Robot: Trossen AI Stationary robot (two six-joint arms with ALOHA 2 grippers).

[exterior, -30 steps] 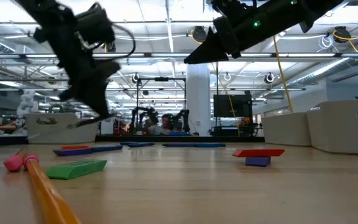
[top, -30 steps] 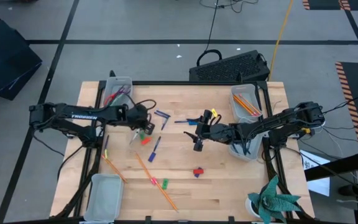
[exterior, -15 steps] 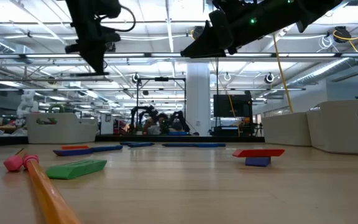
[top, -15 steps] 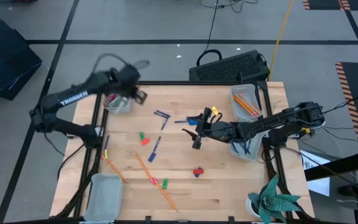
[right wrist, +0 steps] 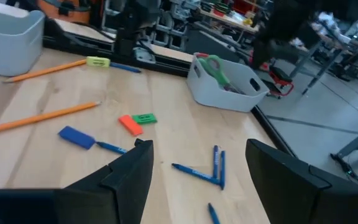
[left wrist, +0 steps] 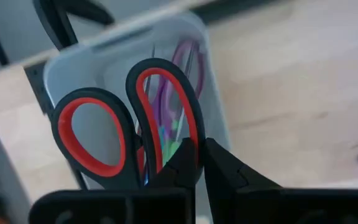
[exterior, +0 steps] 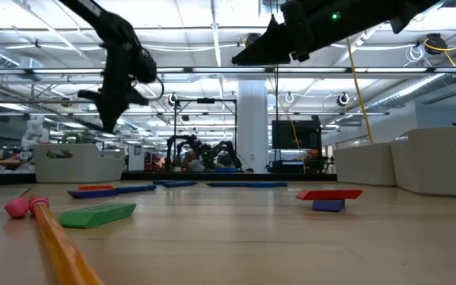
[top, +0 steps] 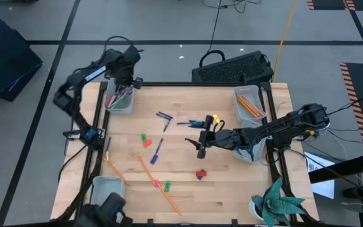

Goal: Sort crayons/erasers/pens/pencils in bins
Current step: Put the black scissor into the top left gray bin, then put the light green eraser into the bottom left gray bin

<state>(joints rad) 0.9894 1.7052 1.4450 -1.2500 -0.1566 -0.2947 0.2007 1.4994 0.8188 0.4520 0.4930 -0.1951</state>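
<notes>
Since the left arm has swung away from mid-bench within the last second, carrying red-handled scissors point(left wrist: 126, 134) up to the far-left corner, the sorting now stands at a drop-off rather than a pick. Nearest in the high view, at about six o'clock, long orange pencils point(top: 158, 184) lie apart with a green eraser point(top: 167, 186) beside them, and an empty bin point(top: 107, 191) sits at seven o'clock. Toward the centre lie a red piece point(top: 200, 174), a blue pen point(top: 156, 151) and red and green erasers point(top: 145, 140), all yet to be sorted. The right claw point(top: 201, 139) hangs at about the centre, fingers spread apart and empty, over the pens near it; it has eased only slightly toward the near side. Farther off, at one o'clock, a bin point(top: 249, 104) holds orange pencils. Farthest, at eleven o'clock, the left claw point(top: 122, 81) is clamped on the scissors directly above the far-left bin point(top: 120, 101), which already holds other scissors. Release there looks to be the next step, though the scissors are none of the named sets.
</notes>
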